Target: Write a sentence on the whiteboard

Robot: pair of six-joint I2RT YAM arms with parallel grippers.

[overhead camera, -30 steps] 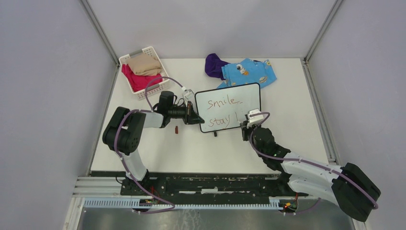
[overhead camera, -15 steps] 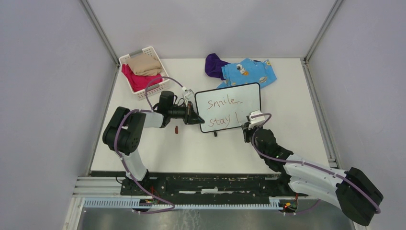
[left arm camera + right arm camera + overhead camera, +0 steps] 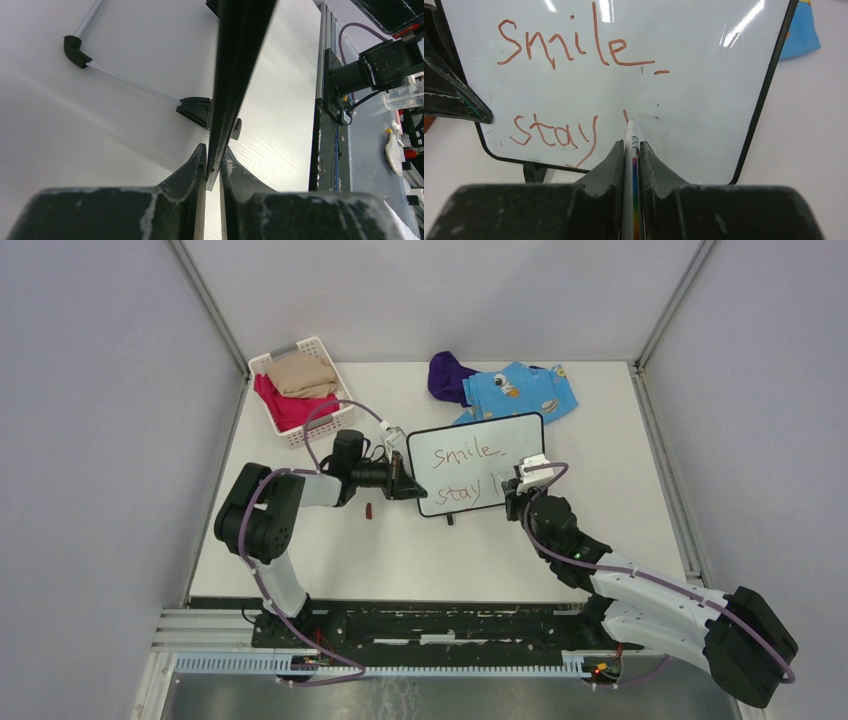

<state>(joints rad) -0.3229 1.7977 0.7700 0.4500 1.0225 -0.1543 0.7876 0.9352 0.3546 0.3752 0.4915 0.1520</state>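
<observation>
The whiteboard (image 3: 510,440) stands tilted at mid-table, black-framed. My left gripper (image 3: 408,484) is shut on its left edge; in the left wrist view the frame (image 3: 235,75) runs edge-on between the jaws of that gripper (image 3: 214,161). The sentence (image 3: 569,45) reads "smile" above "stay" in reddish-brown, with a short upright stroke (image 3: 625,115) after "stay". My right gripper (image 3: 631,148) (image 3: 516,494) is shut on a white marker (image 3: 630,134) with a rainbow stripe. The marker's tip rests against the board beside that stroke.
A white slatted basket (image 3: 322,426) with beige and pink cloth sits at the back left. Purple cloth (image 3: 448,375) and a blue patterned cloth (image 3: 522,390) lie behind the board. A small reddish-brown cap (image 3: 369,510) lies near the left gripper. A black foot (image 3: 535,173) props the board.
My right gripper has shifted slightly up the board with the marker. The left gripper and the board have not moved.
</observation>
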